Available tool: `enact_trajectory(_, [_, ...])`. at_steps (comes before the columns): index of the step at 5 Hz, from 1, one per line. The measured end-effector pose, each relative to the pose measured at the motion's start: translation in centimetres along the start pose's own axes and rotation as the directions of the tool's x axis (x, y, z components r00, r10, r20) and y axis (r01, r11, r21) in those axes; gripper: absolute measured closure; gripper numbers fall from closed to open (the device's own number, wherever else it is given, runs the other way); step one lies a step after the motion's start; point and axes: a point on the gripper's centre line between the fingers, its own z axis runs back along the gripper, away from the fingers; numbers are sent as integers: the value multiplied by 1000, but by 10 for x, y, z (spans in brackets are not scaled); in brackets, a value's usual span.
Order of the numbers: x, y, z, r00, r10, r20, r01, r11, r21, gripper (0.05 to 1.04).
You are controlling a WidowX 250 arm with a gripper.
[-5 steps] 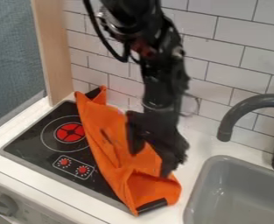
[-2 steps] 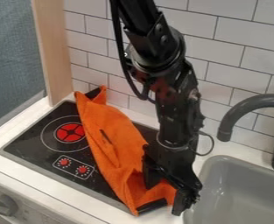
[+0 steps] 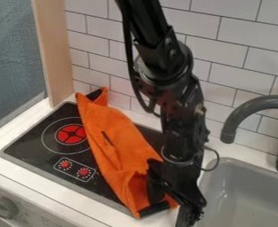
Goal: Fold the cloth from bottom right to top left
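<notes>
Up front, the black gripper hangs at the orange cloth's near end, fingers spread apart, clamped on nothing. The cloth lies rumpled and slantwise over the black stovetop, reaching back towards the tiled wall.

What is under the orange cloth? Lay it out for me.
The black stovetop runs under the orange cloth, showing on both sides; the cloth's near end overhangs onto the white counter. Anything else beneath is covered and cannot be seen.
</notes>
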Motion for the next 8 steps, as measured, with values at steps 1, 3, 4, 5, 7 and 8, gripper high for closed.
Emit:
enact_trajectory(1, [-2, 0, -3, 1000, 4, -12, -4, 1000, -1, 84])
enact_trajectory(3, [-1, 6, -9, 999, 44, -18, -43, 999, 23, 425])
enact_trajectory(4, [-2, 6, -10, 999, 41, -22, -40, 999, 28, 725])
enact_trajectory(5, [-2, 6, -9, 999, 41, -22, -40, 999, 28, 894])
enact_trajectory(7, [-3, 6, -7, 999, 36, -15, -35, 999, 11, 1010])
enact_trajectory(8, [-3, 5, -6, 1000, 21, -15, -22, 1000, -16, 1022])
